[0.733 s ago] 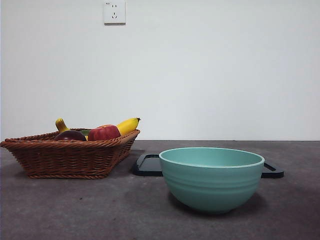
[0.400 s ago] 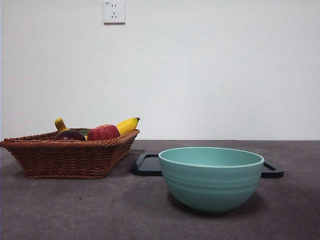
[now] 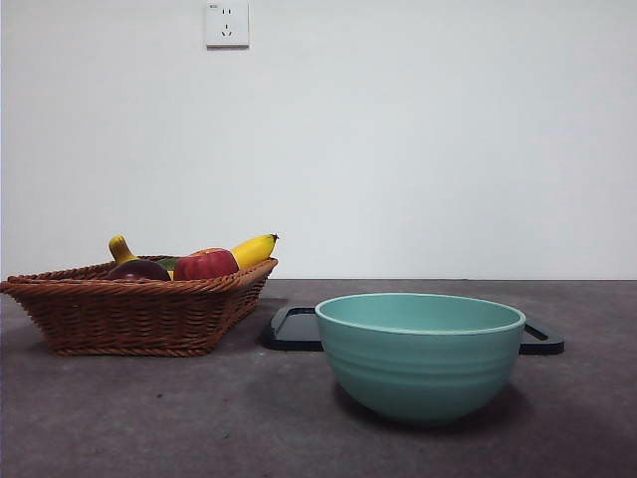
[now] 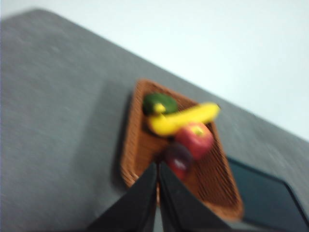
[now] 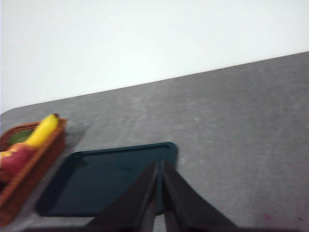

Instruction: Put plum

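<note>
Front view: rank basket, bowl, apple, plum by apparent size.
1. basket, widest
2. bowl, close behind, though it sits nearer the camera, so the order of these two is unsure
3. apple
4. plum, mostly hidden by the basket rim, so its rank is unsure

Dark maroon plum (image 3: 138,269), red apple (image 3: 206,264), yellow banana (image 3: 255,249), brown basket (image 3: 129,314), teal bowl (image 3: 420,355).

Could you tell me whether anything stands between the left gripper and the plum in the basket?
Nothing visible does. The left gripper is raised short of the basket, jaws together, and the plum lies open from above past its tips. The apple sits right beside the plum, so a grasp could brush it.
</note>
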### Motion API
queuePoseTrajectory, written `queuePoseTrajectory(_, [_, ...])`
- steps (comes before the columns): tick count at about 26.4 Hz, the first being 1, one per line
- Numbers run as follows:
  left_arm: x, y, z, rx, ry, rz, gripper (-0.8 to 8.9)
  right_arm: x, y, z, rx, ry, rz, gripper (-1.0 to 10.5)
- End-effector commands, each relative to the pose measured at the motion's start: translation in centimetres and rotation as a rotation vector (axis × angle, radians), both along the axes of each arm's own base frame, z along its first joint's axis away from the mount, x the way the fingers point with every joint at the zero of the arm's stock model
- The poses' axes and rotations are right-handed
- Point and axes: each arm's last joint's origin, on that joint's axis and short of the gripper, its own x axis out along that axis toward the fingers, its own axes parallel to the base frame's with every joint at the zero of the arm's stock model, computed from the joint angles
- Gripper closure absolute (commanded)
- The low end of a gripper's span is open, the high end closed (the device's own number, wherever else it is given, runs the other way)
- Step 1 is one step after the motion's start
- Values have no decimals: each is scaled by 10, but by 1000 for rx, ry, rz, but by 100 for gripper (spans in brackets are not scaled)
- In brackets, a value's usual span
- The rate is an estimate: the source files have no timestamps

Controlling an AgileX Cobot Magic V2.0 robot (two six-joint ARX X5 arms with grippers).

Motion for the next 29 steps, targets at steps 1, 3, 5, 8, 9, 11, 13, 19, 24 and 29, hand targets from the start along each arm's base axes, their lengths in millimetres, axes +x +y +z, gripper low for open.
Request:
queuePoseTrajectory(1, [0, -2, 19, 61, 18, -84, 804, -1, 1, 23, -26, 21, 37, 942])
queuePoseTrajectory(3, [2, -3, 30, 97, 50, -134, 804, 2, 2, 36, -54, 63, 79, 942])
queuePoseTrajectory(5, [5, -3, 40, 132, 75, -187, 804, 6, 3, 48, -79, 112, 123, 942])
queuePoseTrajectory(8, [12, -4, 54, 168, 119, -265, 804, 16, 5, 64, -109, 192, 195, 942])
queuePoseTrajectory(9, [14, -5, 59, 179, 135, -292, 804, 20, 5, 69, -115, 220, 218, 942])
queuePoseTrajectory(11, [20, -6, 67, 198, 171, -335, 804, 27, 6, 78, -122, 272, 258, 942])
queuePoseTrajectory(13, [26, -7, 74, 210, 215, -378, 804, 35, 8, 86, -127, 320, 306, 942])
queuePoseTrajectory(19, [44, -14, 95, 249, 321, -501, 804, 57, 19, 100, -172, 444, 452, 942])
queuePoseTrajectory(24, [51, -22, 98, 251, 358, -573, 804, 66, 34, 95, -216, 520, 565, 942])
queuePoseTrajectory(29, [50, -23, 98, 249, 359, -579, 674, 65, 37, 96, -228, 514, 586, 929])
